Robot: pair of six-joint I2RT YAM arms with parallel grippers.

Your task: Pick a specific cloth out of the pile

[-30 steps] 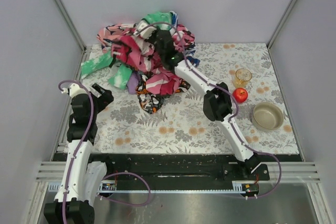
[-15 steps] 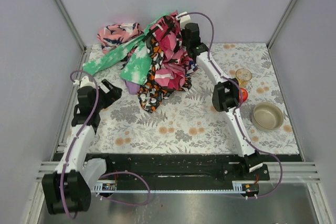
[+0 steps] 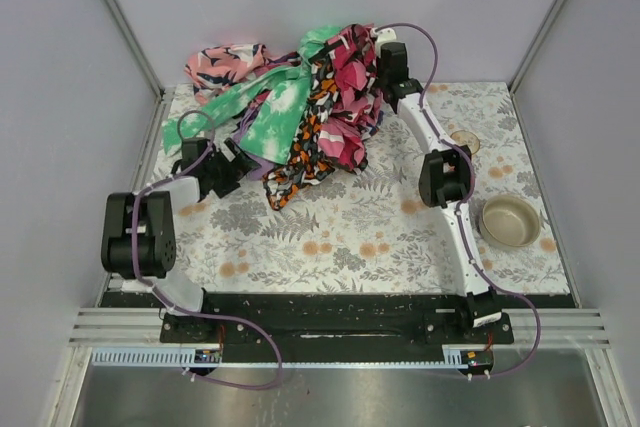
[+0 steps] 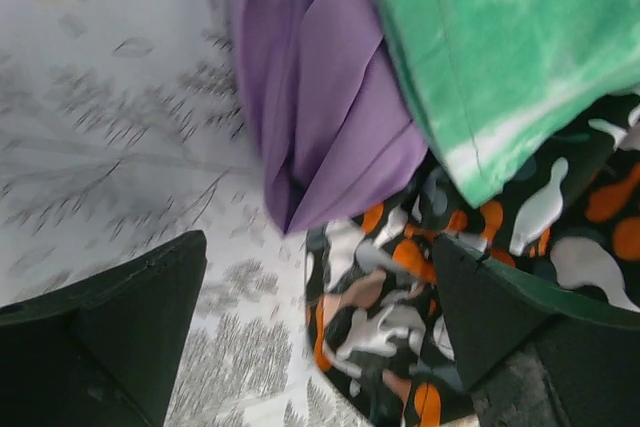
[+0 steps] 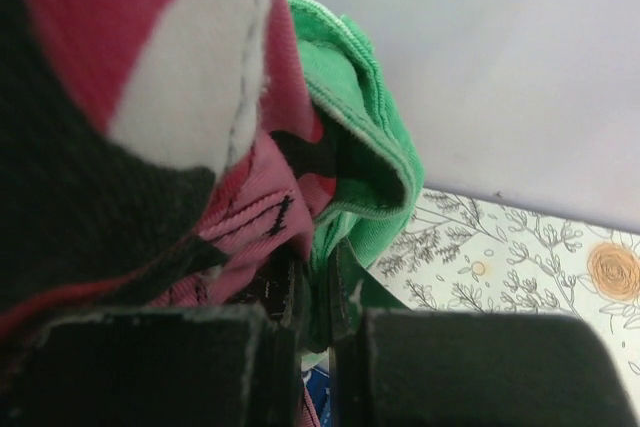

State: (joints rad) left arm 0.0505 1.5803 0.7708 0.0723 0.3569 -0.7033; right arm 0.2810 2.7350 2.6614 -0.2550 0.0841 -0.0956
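The cloth (image 4: 330, 97) lies just ahead of the spread left end effector (image 4: 318, 245)

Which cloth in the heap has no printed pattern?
The lilac-purple cloth, lying partly under the green-and-white cloth; it alone is plain, the others are printed or mottled.

Both arms extended
Left gripper (image 3: 232, 165) low, jaws spread wide — right gripper (image 3: 381, 52) raised far back, jaws pinched together.

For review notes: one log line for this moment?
left gripper: open, facing cloth | right gripper: shut on pile, raised | cloth: partly under green fabric
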